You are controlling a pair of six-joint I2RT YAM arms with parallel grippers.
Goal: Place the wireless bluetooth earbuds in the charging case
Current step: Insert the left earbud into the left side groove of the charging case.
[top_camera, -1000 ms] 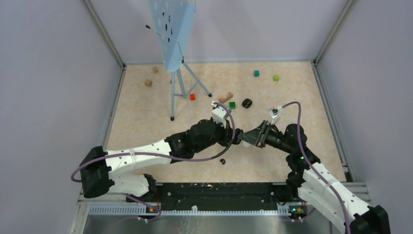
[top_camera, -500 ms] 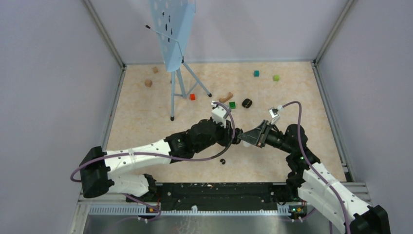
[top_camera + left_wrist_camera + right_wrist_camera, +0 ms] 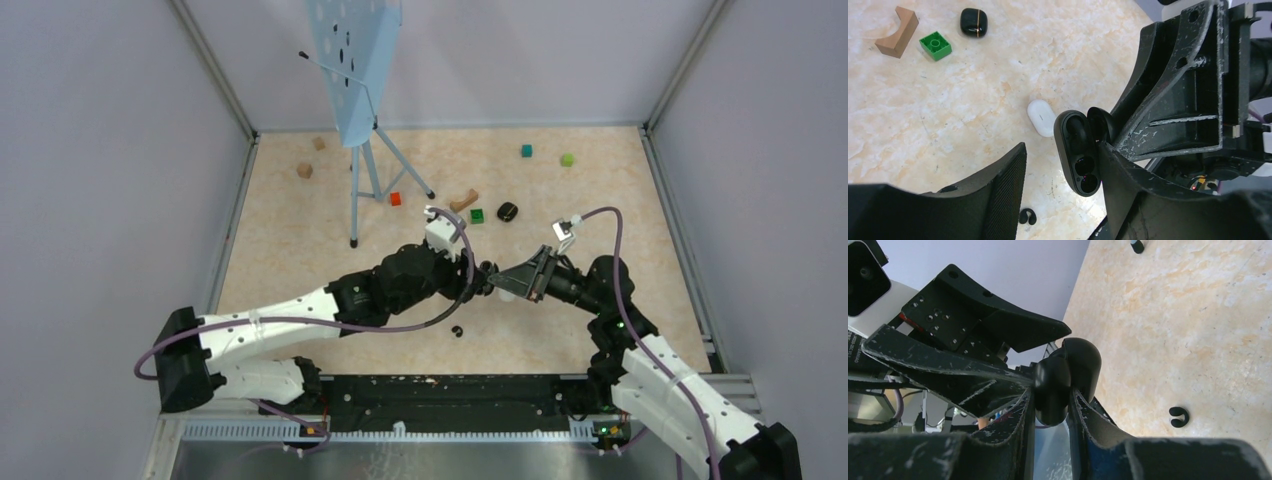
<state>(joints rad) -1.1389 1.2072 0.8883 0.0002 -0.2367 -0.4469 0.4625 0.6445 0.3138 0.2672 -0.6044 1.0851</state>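
While clamping case [image 3: 1079,150] (open), R's [image 3: 1050,396] level.

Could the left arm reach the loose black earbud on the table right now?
Probably yes. The left gripper looks open and empty, and the black earbud lies alone on bare table near it, nothing covering it.

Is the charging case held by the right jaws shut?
No, the charging case has its lid swung open, baring two round wells in the left wrist view.

I count three green blocks [image 3: 477,215], one red block [image 3: 395,198] and three wooden pieces [image 3: 304,170]. I also see one open black case [image 3: 1080,150], one closed black case [image 3: 507,211], one white case [image 3: 1041,117], one tiny black earbud [image 3: 457,330] and one music stand [image 3: 352,80].
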